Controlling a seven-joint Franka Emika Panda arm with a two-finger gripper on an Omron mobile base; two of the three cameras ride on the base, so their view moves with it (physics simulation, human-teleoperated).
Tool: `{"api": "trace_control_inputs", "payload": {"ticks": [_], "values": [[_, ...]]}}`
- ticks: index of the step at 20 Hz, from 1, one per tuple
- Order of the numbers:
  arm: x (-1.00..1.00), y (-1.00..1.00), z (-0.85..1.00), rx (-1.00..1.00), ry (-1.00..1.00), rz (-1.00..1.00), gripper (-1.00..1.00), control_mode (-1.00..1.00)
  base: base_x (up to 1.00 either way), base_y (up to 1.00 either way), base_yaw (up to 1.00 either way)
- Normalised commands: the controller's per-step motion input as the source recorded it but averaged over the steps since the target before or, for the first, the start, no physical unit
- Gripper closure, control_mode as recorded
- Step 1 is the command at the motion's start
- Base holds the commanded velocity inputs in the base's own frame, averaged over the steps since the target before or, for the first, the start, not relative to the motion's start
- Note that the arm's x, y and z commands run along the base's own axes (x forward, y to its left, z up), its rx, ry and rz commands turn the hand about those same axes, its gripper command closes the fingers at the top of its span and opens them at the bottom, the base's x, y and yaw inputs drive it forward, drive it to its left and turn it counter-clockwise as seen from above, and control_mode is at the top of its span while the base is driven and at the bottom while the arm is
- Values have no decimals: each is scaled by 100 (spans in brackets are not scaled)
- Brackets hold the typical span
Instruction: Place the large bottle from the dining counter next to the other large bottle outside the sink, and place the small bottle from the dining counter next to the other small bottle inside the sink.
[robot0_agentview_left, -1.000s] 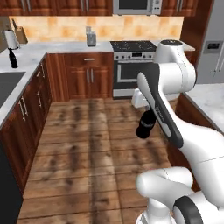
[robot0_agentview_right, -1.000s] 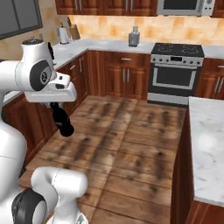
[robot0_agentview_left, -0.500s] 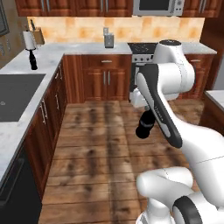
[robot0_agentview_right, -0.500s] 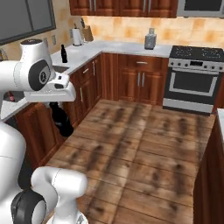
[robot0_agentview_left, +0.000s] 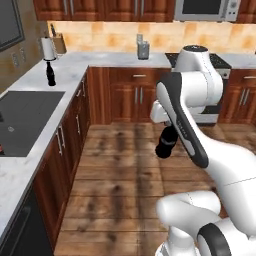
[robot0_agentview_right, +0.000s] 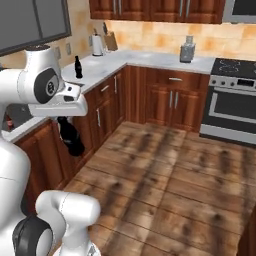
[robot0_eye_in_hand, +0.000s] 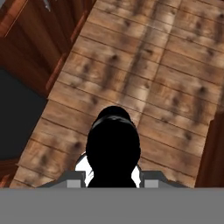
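Gripper clamped narrow on the large bottle, bottle hanging under the hand above the wood floor, center of the left base frame; in the right base frame the same black bottle sits at left-center below the white hand, in front of the lower cabinet doors. Hand view: bottle seen from above as a black round shape at bottom center, floor planks behind it, dark cabinet edge at upper left. Other large bottle stands upright on the marble counter at upper left of the left base frame, near a paper towel roll; same bottle at upper left of the right base frame. Sink is the dark recess at left edge, well apart from the held bottle. Stove at right, grey canister on the back counter at top. Small bottles too hard to make out.
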Motion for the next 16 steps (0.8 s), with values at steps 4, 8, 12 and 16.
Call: {"api": "trace_control_inputs", "payload": {"ticks": [4,8,12,16], "values": [[0,0,0,0,0,0,100,100,81,14,27],[0,0,0,0,0,0,100,100,97,1,29],[0,0,0,0,0,0,100,100,100,2,30],[0,0,0,0,0,0,100,100,95,0,39]]}}
